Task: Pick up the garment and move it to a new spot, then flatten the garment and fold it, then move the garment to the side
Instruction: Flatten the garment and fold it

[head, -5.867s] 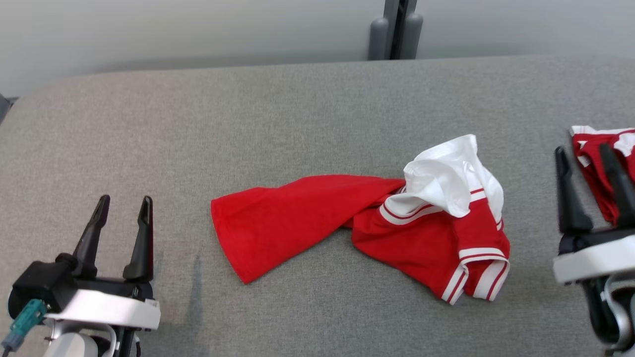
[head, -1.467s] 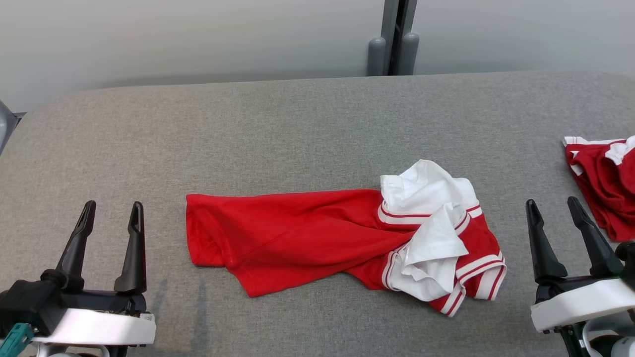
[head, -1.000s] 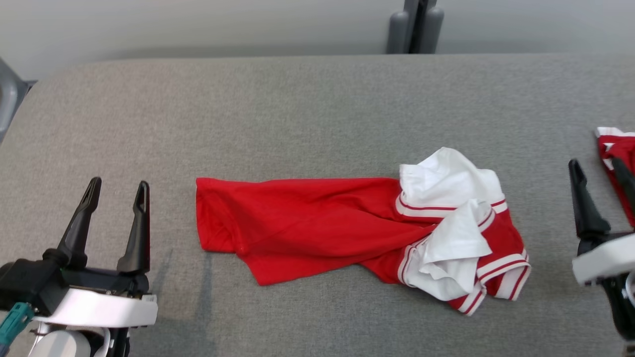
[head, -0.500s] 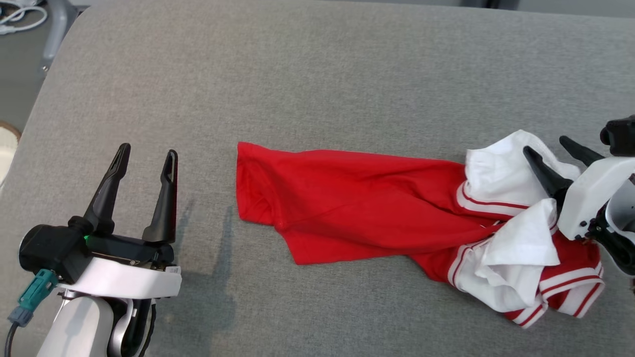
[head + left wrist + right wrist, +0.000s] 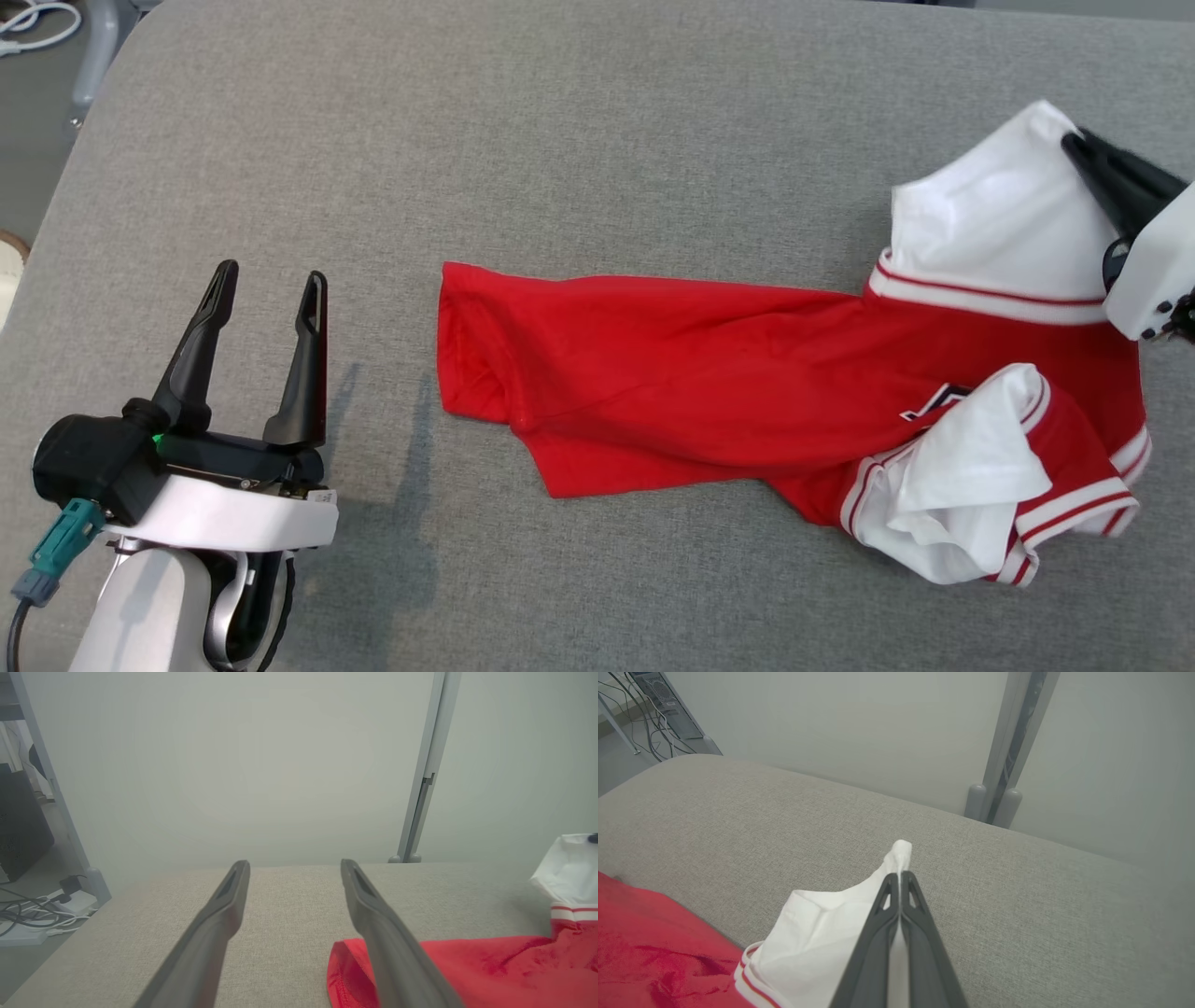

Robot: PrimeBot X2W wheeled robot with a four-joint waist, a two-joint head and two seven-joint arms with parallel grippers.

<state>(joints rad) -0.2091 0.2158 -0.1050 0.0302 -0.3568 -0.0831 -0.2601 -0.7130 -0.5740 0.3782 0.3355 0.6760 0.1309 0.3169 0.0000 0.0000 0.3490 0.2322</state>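
Garment: I see the garment (image 5: 709,373) lying lengthwise on the grey table (image 5: 560,112), its red body rumpled, its hem end toward my left arm and its sleeves toward my right.
Gripped part: the far white sleeve (image 5: 990,215) is drawn up to a point, and its tip pokes out past my fingertips in the right wrist view.
Right gripper: my right gripper (image 5: 1083,149) is pinched closed on that sleeve tip, with the jaws together on the cloth.
Step in hand: I judge this to be a brief flip of the far sleeve, with the garment's body left on the table.
Doing it well: I would move the sleeve gently. The pinch is on a thin tip and could slip if the sleeve pulls tight against the red body.
Near sleeve: the second sleeve (image 5: 962,467) is folded over the chest, and it may stay tangled as the far sleeve moves.
Left gripper: my left gripper (image 5: 271,275) is spread wide and holds nothing. It sits near the hem (image 5: 457,345) without touching it, placed to take that end.
Edges: the table's left edge (image 5: 93,159) curves away just beyond my left arm. A grey post (image 5: 1004,765) stands behind the far edge.
Open room: there is bare grey surface beyond the garment and between it and my left arm.
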